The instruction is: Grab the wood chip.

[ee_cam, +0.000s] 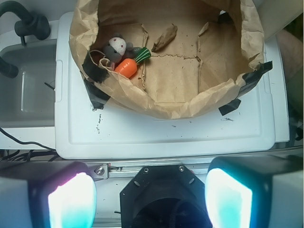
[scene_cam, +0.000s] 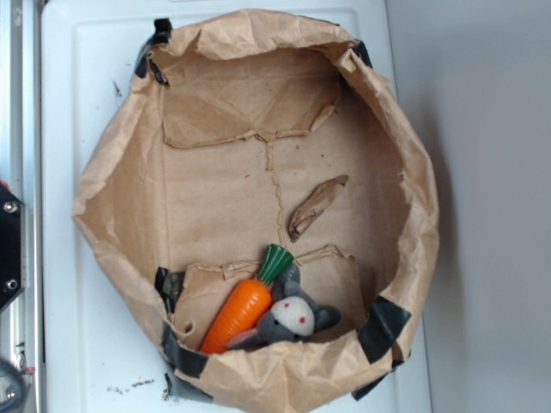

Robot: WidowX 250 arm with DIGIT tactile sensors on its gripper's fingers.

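Observation:
The wood chip is a small tan-brown curled sliver lying on the paper floor of the brown bag, right of centre. In the wrist view the wood chip shows near the top, inside the bag. My gripper hangs high above the base, well outside the bag and far from the chip. Its two glowing pads stand wide apart with nothing between them. The gripper itself does not appear in the exterior view.
An orange toy carrot and a grey plush mouse lie at the bag's near end. Torn paper flaps line the floor. The bag sits taped on a white tray. A sink lies at the left.

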